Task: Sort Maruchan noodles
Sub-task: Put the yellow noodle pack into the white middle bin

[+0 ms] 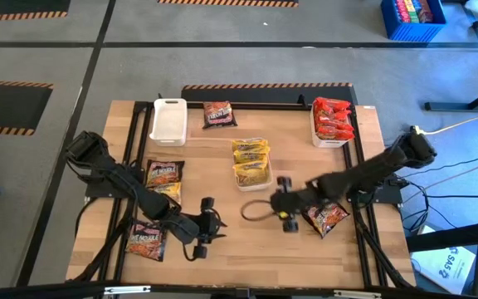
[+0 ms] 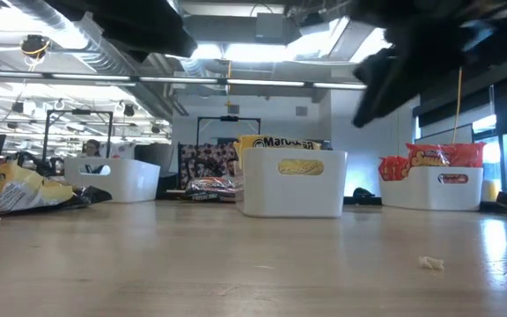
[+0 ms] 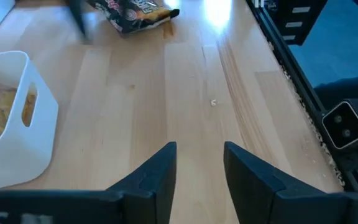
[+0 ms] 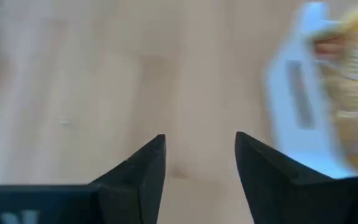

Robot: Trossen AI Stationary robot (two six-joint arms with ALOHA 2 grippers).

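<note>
Maruchan noodle packets lie flat about the table. Yellow ones fill the middle white tray (image 1: 251, 164) (image 2: 293, 180); red ones fill the far-right tray (image 1: 333, 121) (image 2: 438, 183). Loose packets: a dark one (image 1: 219, 115) at the far edge, two dark ones (image 1: 163, 173) (image 1: 146, 241) and a yellow one (image 1: 168, 192) on the left, one (image 1: 326, 218) (image 3: 135, 11) under my right arm. My left gripper (image 1: 212, 223) (image 3: 199, 163) is open over bare wood at the near middle. My right gripper (image 1: 274, 202) (image 4: 199, 155) is open just near the middle tray, holding nothing.
An empty white tray (image 1: 169, 120) (image 2: 117, 178) stands at the far left. A black cable loop (image 1: 256, 212) hangs by my right wrist. Black frame rails (image 3: 291, 68) run along the table's sides. Bare wood lies between the two grippers.
</note>
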